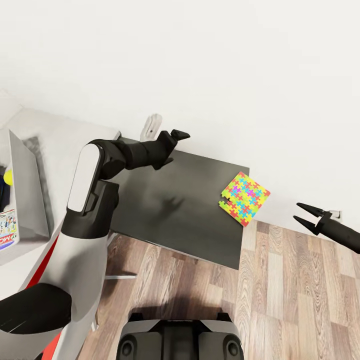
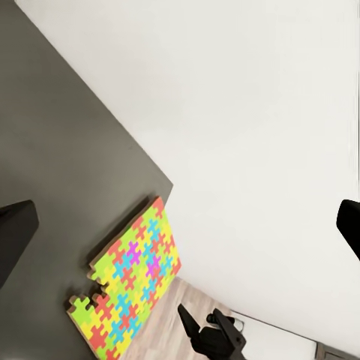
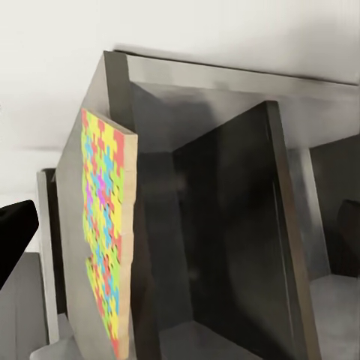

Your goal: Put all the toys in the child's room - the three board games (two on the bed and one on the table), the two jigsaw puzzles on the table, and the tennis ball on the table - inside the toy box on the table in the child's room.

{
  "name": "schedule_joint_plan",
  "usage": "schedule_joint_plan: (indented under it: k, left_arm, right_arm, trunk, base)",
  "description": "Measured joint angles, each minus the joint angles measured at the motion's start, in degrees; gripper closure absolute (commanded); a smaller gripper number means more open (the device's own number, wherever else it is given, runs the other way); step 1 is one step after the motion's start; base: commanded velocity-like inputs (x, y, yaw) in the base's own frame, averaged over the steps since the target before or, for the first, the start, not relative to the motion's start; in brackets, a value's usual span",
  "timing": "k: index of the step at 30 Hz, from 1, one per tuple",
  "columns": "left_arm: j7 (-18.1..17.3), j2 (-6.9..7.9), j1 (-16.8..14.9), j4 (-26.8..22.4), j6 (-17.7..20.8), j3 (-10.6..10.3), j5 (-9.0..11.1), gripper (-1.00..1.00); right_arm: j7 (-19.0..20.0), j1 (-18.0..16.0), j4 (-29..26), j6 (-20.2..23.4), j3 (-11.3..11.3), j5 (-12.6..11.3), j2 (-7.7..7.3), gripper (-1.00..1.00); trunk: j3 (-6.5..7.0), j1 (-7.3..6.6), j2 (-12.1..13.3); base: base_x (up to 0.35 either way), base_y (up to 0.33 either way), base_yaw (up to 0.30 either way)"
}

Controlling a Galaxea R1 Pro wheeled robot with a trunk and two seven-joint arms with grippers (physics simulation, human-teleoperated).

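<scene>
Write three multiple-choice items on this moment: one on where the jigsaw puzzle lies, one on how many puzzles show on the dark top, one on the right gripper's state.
1. The jigsaw puzzle lies
A. on the floor
B. at the dark desk top's edge, overhanging
C. in the toy box

2. Puzzles on the dark top:
A. one
B. two
C. three

3. The right gripper is
A. shut on the puzzle
B. shut, empty
C. open, empty

Key: 1 B, its corner juts past the top's edge; 2 A, a single multicolour square; 3 C, its fingers are spread beside the desk, off the puzzle.
</scene>
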Motion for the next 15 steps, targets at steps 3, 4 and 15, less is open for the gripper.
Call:
schedule_joint_plan:
  k: [3,4,15]
  left_arm:
    - [0.0,0.0,-0.2,0.0,0.0,0.0,0.0,-1.0]
    - [0.0,0.0,-0.3,0.0,0.0,0.0,0.0,-1.0]
    - [0.0,-0.06,-0.5,0.0,0.0,0.0,0.1,-1.0]
  right_arm:
    - [0.0,0.0,0.0,-0.2,-0.1,0.0,0.02,-1.0]
    - [0.0,0.0,0.0,-0.3,-0.1,0.0,0.02,-1.0]
    - [-0.1,0.0,0.0,-0.7,-0.3,0.0,0.11,-1.0]
  trunk:
    - [0.0,0.0,0.0]
    - [0.0,0.0,0.0]
    - [0.0,0.0,0.0]
  base:
    - [0.0,0.0,0.0]
    - [0.0,0.0,0.0]
    - [0.0,0.0,0.038]
